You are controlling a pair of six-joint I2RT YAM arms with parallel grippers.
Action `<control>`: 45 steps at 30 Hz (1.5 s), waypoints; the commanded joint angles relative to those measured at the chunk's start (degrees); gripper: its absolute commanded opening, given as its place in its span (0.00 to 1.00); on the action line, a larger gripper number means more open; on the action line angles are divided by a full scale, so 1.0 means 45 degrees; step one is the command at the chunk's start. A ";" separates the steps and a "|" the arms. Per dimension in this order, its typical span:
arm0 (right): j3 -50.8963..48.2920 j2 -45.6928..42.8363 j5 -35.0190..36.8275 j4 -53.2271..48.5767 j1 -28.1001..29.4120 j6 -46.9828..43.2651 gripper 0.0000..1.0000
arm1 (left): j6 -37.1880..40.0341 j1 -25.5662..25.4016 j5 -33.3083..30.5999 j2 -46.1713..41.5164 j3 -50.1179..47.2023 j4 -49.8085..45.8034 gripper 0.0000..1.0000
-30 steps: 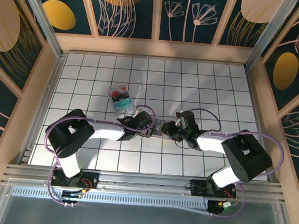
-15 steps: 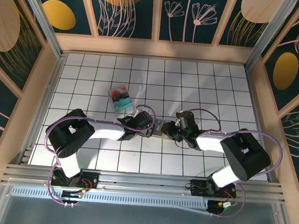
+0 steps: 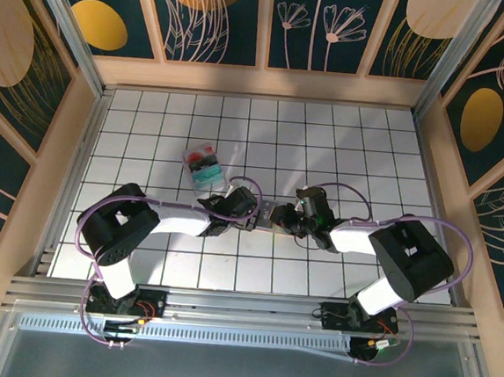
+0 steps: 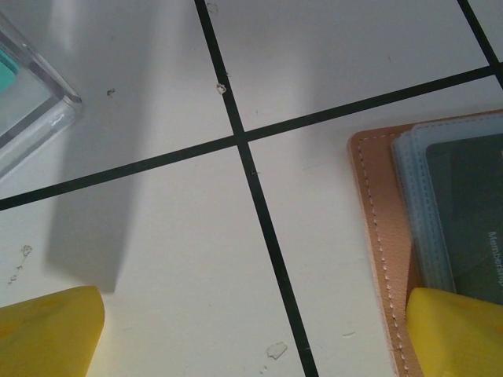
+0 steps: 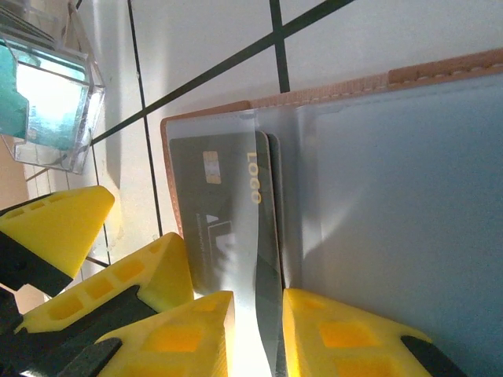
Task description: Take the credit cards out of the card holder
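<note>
1. Spanning the whole work area, the white gridded desk [image 3: 344,144] carried both arms and every loose item.
2. The left arm [image 3: 157,215] and the right arm [image 3: 380,244] reached inward from their bases and met near the middle of the desk, wrists almost nose to nose.
3. A clear plastic box [image 3: 204,167] with teal and red contents lay just beyond the left wrist, apart from the meeting point; its clear corner [image 4: 31,118] showed at the edge of the left wrist view.
4. The card holder [image 3: 267,215] lay open and flat between the two wrists, with its tan stitched leather border [image 4: 377,236] and grey-blue pockets facing up.
5. The left jaws stood wide open. One yellow finger [image 4: 47,330] was over bare desk, and the other lay over the near edge of the card holder.
6. The right jaws were drawn nearly shut. Their yellow fingers [image 5: 196,330] sat on either side of the frosted pocket's edge on the card holder [image 5: 393,196].
7. One of the credit cards [image 5: 220,204], dark with a gold chip and gold lettering, sat inside that pocket, next to the right fingers. Its dark face [image 4: 471,212] also showed under the pocket layers in the left wrist view. I could not tell whether the pinch caught the card itself.
</note>
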 commanded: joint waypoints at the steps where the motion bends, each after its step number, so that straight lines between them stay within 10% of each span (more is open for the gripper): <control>1: -0.0088 0.0378 -0.0392 0.0629 0.0044 -0.0010 0.24 | 0.0046 -0.0109 0.0228 0.0496 0.0051 -0.0736 0.98; 45: -0.0865 0.0116 -0.0303 0.1594 0.0004 0.0317 0.23 | 0.0010 -0.0128 0.0141 0.0789 0.0380 -0.1266 0.94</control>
